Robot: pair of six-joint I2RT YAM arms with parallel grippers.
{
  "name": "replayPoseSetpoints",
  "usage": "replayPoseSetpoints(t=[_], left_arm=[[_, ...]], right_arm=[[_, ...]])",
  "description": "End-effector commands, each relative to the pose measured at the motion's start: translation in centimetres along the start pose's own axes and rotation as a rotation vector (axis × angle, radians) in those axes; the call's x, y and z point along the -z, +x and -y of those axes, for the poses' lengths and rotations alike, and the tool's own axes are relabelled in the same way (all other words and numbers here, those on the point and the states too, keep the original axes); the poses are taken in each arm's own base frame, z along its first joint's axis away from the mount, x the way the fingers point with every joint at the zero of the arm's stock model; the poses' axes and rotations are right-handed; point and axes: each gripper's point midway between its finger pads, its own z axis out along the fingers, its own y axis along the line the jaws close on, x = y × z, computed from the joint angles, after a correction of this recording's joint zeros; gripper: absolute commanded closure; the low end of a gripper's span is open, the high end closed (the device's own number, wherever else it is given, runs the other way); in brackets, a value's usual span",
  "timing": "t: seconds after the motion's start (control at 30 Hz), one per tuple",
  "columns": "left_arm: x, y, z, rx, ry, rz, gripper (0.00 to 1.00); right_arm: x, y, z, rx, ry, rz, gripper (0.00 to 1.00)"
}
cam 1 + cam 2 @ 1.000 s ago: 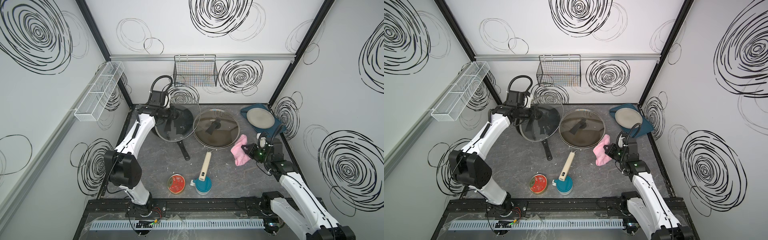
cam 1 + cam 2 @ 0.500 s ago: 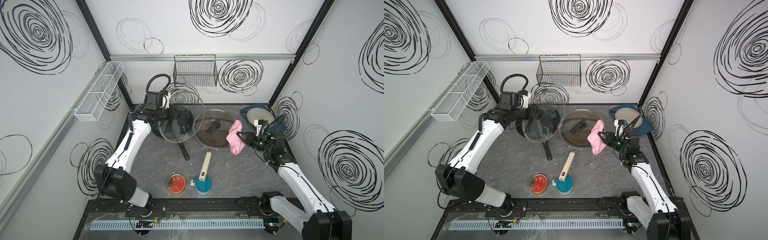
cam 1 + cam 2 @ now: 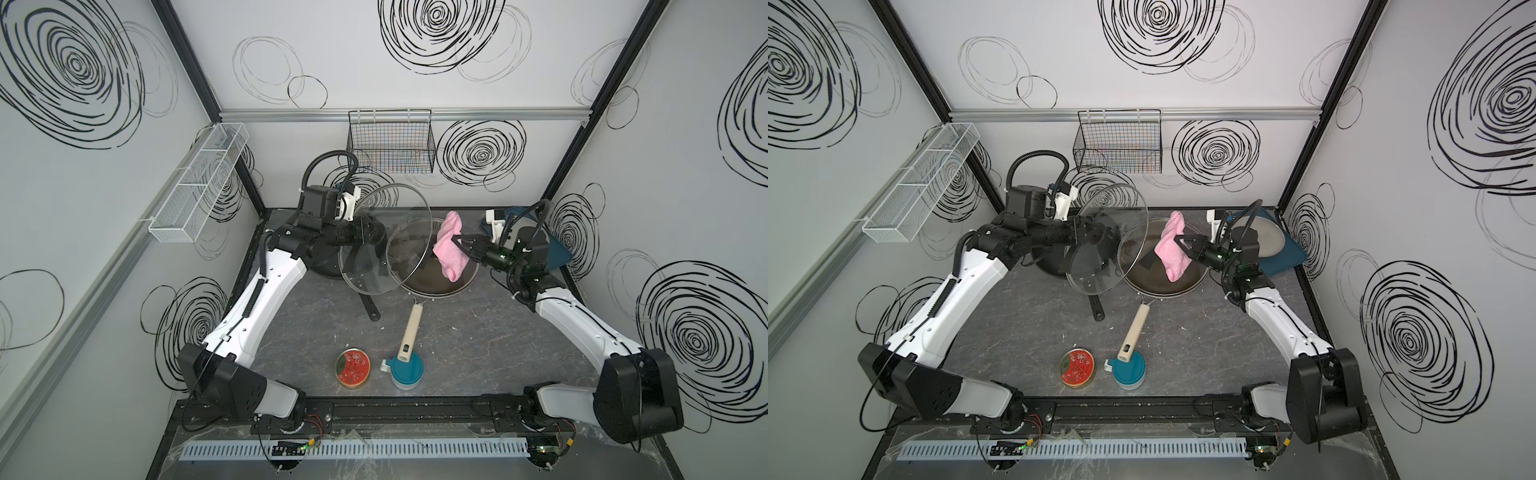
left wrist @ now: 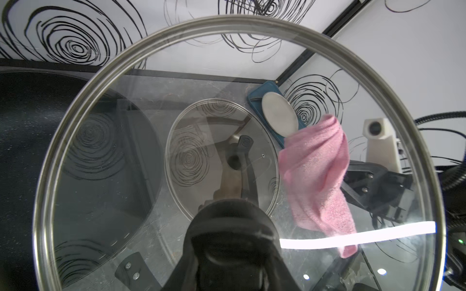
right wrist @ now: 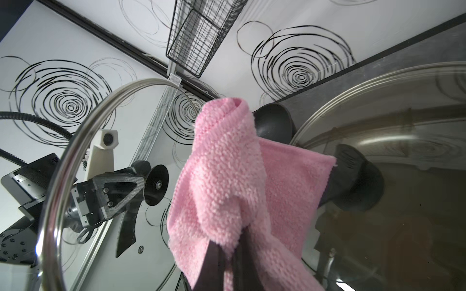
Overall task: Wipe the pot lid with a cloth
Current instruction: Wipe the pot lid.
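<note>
The right hand (image 3: 459,243) is pinched tight on a fold of the pink cloth (image 3: 449,249). The cloth hangs from its tips in the air on the right side of the scene, bunched above and drooping below. Just left of it stands the pot lid (image 3: 399,208), a glass disc with a metal rim. It is held clear of the surface (image 3: 478,332) and tipped almost on edge, with its underside facing the cloth. The two are very close, but I can't tell if they touch. The left hand (image 3: 368,232) is clamped on the lid's black knob (image 4: 227,239) from the left. Beneath the cloth a second glass lid (image 3: 424,282) lies on a pale-handled pan (image 3: 411,328). The handle points to the near side, its end over a teal tub (image 3: 405,374). A black pan (image 3: 369,306) sits under the raised lid, and a red tin (image 3: 352,368) is just left of the tub.
</note>
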Motion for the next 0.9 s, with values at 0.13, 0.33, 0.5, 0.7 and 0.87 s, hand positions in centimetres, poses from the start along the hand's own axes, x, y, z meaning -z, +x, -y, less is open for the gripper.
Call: replayPoseSetpoints(t=[0.13,0.33,0.5,0.7,0.87], left_arm=[[3.8,-5.4,6.8,-0.079,0.218,0.249,1.00],[3.0,-5.9,7.3,-0.063,0.237,0.263,1.00],[2.5,-6.1,7.4,-0.055,0.241,0.270,1.00],[2.0,-5.6,8.4,-0.069,0.259,0.243,1.00],[1.6,-5.1,8.9,-0.071,0.267,0.225,1.00]], right_arm=[[-3.1,-0.8,-5.6,0.074,-0.205,-0.018,1.00],[-2.9,0.0,-8.0,0.050,-0.307,-0.053,1.00],[-1.4,0.1,-9.6,0.057,-0.338,-0.043,1.00],[-1.0,-0.8,-10.3,0.065,-0.352,-0.022,1.00],[-1.5,-1.5,-10.8,0.063,-0.393,-0.016,1.00]])
